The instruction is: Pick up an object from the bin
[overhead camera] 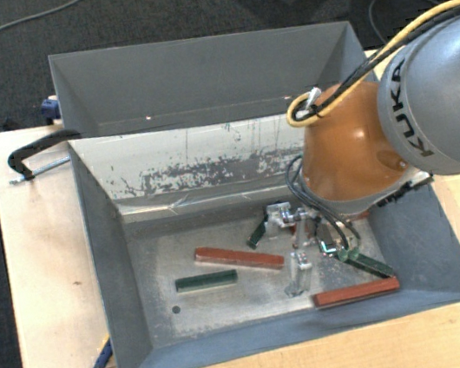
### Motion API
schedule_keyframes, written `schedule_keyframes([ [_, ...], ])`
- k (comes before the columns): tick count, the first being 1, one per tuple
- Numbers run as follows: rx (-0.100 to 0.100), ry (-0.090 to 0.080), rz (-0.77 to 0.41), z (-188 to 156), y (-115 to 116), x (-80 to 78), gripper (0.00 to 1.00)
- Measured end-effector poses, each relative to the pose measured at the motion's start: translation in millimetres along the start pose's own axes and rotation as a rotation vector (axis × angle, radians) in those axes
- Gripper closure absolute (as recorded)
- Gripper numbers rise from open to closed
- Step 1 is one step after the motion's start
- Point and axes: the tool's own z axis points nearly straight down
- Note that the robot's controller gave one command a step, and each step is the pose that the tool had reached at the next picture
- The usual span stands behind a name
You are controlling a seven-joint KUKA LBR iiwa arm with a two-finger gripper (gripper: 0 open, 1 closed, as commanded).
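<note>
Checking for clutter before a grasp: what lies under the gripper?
The gripper hangs by the right end of the long red-brown bar. A dark green piece pokes out from beneath it; its other end is covered.

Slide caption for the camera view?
Gripper low in grey bin, by the right end of a long reddish-brown bar.

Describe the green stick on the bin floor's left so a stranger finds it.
In the grey bin, look at the floor's left side. A dark green stick lies flat there, beside a longer red-brown stick's left end. Unlike the other green pieces, it lies apart from the end effector.
</note>
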Motion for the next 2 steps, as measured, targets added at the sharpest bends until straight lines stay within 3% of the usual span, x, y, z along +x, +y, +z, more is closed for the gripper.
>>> schedule_keyframes([
  [1,0.000,-0.007,-0.061,68.9,25.4,-21.2,0.00],
  [2,-0.004,-0.017,-0.059,63.0,26.1,-23.8,1.00],
])
